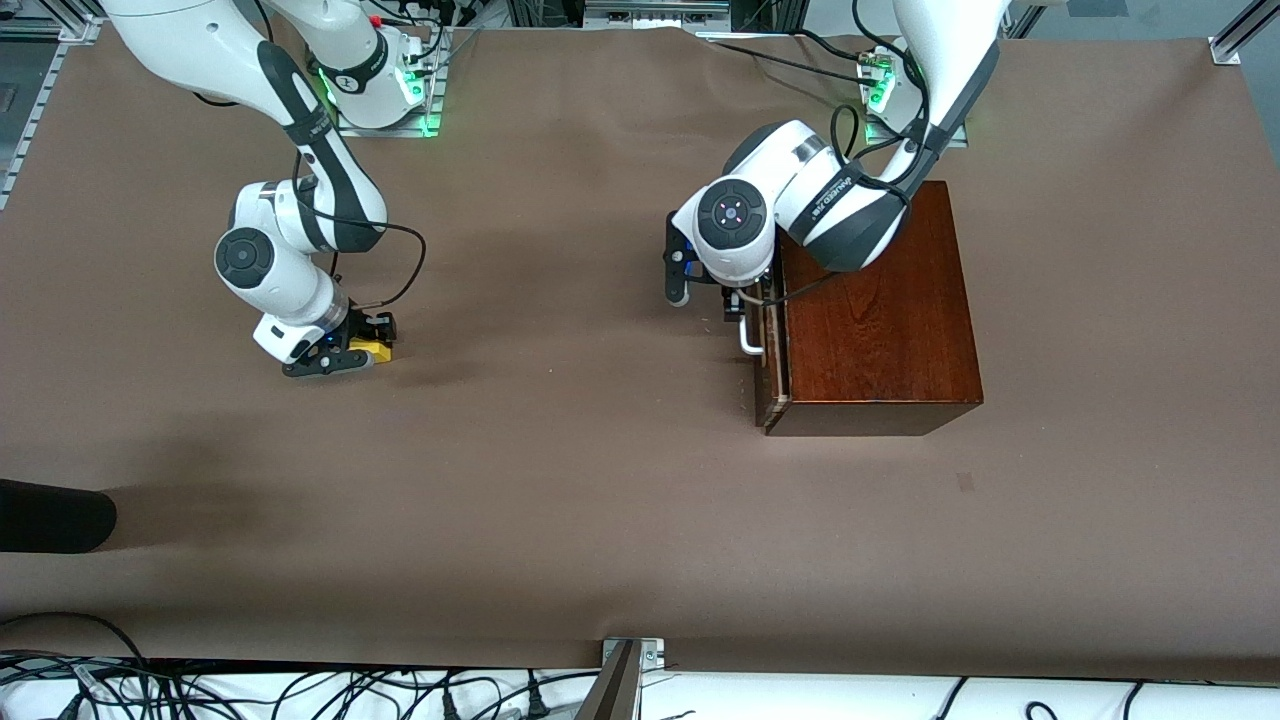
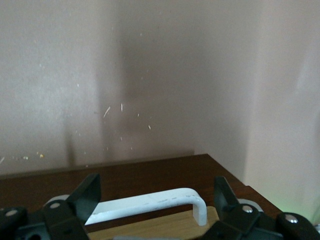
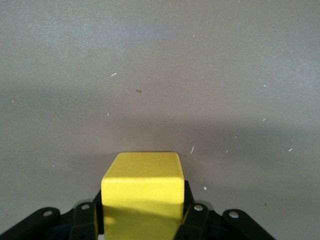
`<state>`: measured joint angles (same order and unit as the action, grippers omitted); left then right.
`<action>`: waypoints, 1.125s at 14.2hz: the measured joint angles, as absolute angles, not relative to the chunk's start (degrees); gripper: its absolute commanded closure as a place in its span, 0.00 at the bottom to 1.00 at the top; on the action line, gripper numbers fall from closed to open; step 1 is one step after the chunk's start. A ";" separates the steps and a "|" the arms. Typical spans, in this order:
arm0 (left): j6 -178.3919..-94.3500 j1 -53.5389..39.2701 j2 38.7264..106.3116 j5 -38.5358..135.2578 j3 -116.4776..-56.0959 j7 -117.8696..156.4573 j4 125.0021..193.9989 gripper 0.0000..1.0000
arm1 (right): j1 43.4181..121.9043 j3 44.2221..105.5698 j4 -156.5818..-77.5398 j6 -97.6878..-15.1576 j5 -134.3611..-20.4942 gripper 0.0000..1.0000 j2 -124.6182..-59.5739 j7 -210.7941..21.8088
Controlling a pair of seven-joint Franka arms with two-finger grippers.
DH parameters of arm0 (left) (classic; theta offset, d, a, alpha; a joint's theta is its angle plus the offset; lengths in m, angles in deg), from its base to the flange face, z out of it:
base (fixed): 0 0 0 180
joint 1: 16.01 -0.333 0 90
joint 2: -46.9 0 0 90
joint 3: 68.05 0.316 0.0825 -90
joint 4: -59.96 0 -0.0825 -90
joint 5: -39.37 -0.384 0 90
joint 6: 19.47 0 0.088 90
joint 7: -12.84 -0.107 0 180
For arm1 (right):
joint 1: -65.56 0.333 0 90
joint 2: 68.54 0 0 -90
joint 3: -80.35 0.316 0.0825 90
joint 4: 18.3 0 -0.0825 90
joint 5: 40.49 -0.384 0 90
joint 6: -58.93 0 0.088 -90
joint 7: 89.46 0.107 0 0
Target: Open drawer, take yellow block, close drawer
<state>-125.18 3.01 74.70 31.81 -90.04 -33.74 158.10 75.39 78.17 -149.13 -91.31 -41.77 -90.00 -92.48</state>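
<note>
It was a robotics lab: a brown-covered table [image 1: 560, 480] carried two white arms on bolted metal base plates [image 1: 385, 125] with green lights, and loose cables [image 1: 300, 690] lay just off the table's nearer edge.

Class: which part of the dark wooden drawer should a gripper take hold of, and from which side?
Grip the white U-shaped bar handle on the dark reddish-brown drawer front, coming from in front of the drawer. The bar stands off the front, leaving a gap for one of the fingers. The left gripper already hovers near it, open.

Left gripper [image 2: 155, 200] agape, right gripper [image 3: 142, 212] clamped.
</note>
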 measured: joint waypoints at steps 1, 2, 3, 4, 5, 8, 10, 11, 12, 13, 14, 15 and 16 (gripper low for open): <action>-125.00 3.02 74.68 31.71 -89.94 -33.74 158.10 0.00 | 75.38 78.17 -149.12 -91.42 -41.77 0.00 -89.99 -92.48; -124.96 3.02 74.62 31.67 -89.94 -33.74 158.09 0.00 | 75.38 78.17 -149.00 -91.62 -41.77 0.00 -89.91 -92.48; -124.84 3.03 74.48 31.62 -89.89 -33.74 158.10 0.00 | 75.36 78.16 -148.67 -91.76 -41.77 0.00 -89.53 -92.48; -124.51 3.03 74.32 31.49 -89.58 -33.72 158.09 0.00 | 75.35 78.16 -148.17 -91.34 -41.76 0.00 -88.52 -92.48; -123.99 3.01 74.15 31.47 -89.01 -33.73 158.09 0.00 | 75.35 78.17 -147.31 -89.20 -41.64 0.00 -86.86 -92.55; -123.96 3.02 74.06 31.51 -88.88 -33.77 157.98 0.00 | 75.36 78.21 -142.14 -76.42 -40.09 0.00 -79.42 -92.71; -124.11 3.02 73.87 31.54 -88.87 -33.64 157.67 0.00 | 75.35 78.22 -137.51 -68.37 -38.24 0.00 -74.17 -92.73; -124.09 2.99 73.44 32.10 -88.72 -33.49 156.64 0.00 | 75.35 78.28 -134.68 -64.96 -37.68 0.00 -72.11 -92.74; -123.98 2.96 72.59 34.22 -88.44 -33.33 154.98 0.00 | 75.35 78.45 -131.77 -61.83 -37.62 0.00 -70.56 -92.74; -123.78 2.81 71.26 36.40 -88.19 -33.08 153.54 0.00 | 75.35 78.78 -129.09 -58.58 -37.62 0.00 -69.44 -92.74; -123.40 2.34 69.48 37.53 -88.00 -32.46 152.47 0.00 | 75.36 79.11 -126.54 -55.38 -37.62 0.00 -68.67 -92.68; -122.64 1.25 67.39 38.04 -87.73 -32.09 151.95 0.00 | 75.37 79.39 -124.20 -52.30 -37.62 0.00 -68.26 -92.59; -121.07 -0.39 65.05 38.21 -87.16 -31.90 151.78 0.00 | 75.38 79.58 -122.11 -49.60 -37.63 0.00 -68.11 -92.54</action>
